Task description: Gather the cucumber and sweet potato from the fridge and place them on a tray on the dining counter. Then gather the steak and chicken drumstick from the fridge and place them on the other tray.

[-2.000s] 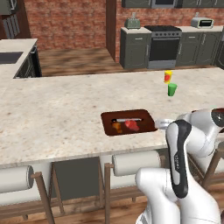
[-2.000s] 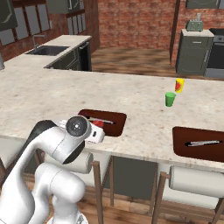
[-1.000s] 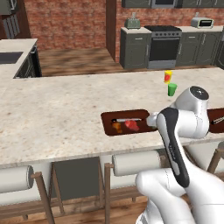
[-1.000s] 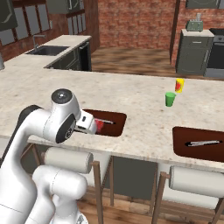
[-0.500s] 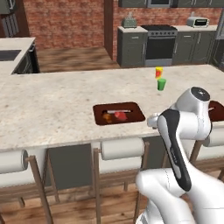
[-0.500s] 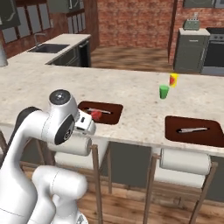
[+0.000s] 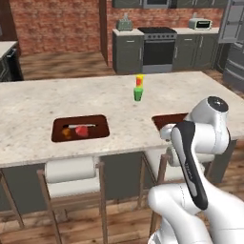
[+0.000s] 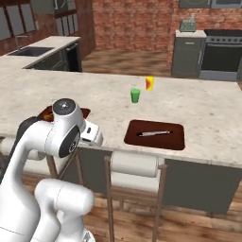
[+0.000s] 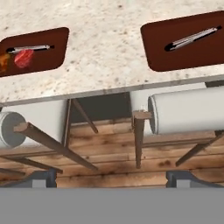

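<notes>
Both base views have shifted sideways along the dining counter (image 7: 95,100) since the earlier frames: the base has driven, so the loaded tray (image 7: 80,127) now sits left of centre in the left base view, and the second tray (image 8: 155,134) lies nearly centred in the right base view.

I see two small items on the loaded tray, one red (image 9: 24,57) and one orange (image 9: 3,61), beside a utensil (image 9: 30,48); I cannot tell which foods they are. The second tray carries only a utensil (image 9: 191,38).

The fingers (image 9: 109,178) are spread wide and hold nothing, pointing at the stools (image 9: 186,109) below the counter edge.

I judge the step in hand to be the return to the fridge for the next item. To do it well, I keep the arm tucked clear of the stools and counter edge while driving, and leave the fingers spread for the next pickup.
</notes>
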Available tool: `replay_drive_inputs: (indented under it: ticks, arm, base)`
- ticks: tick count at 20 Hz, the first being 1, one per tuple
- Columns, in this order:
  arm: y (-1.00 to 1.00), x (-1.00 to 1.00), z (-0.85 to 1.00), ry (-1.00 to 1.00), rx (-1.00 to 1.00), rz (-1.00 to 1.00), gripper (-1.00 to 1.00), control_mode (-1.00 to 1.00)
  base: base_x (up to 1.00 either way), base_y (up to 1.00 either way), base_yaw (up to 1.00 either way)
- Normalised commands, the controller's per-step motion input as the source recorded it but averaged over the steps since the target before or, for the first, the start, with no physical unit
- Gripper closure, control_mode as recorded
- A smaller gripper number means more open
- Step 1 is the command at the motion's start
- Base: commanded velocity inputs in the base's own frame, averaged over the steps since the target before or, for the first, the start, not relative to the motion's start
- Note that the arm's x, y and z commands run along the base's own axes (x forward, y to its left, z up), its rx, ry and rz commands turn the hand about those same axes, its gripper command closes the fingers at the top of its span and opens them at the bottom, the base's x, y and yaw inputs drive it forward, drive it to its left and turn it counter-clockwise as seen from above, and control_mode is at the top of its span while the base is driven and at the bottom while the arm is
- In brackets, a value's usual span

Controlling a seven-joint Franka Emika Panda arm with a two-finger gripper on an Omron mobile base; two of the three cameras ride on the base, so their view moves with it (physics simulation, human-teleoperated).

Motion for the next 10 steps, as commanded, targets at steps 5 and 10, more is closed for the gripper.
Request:
replay_drive_inputs:
  ticks: [5, 10]
  arm:
    - [0.0, 0.0, 0.0, 0.0, 0.0, 0.0, -1.0, 1.0]
    - [0.0, 0.0, 0.0, 0.0, 0.0, 0.0, -1.0, 1.0]
  base:
    - [0.16, -1.0, -0.06]
    - [0.36, -0.97, -0.04]
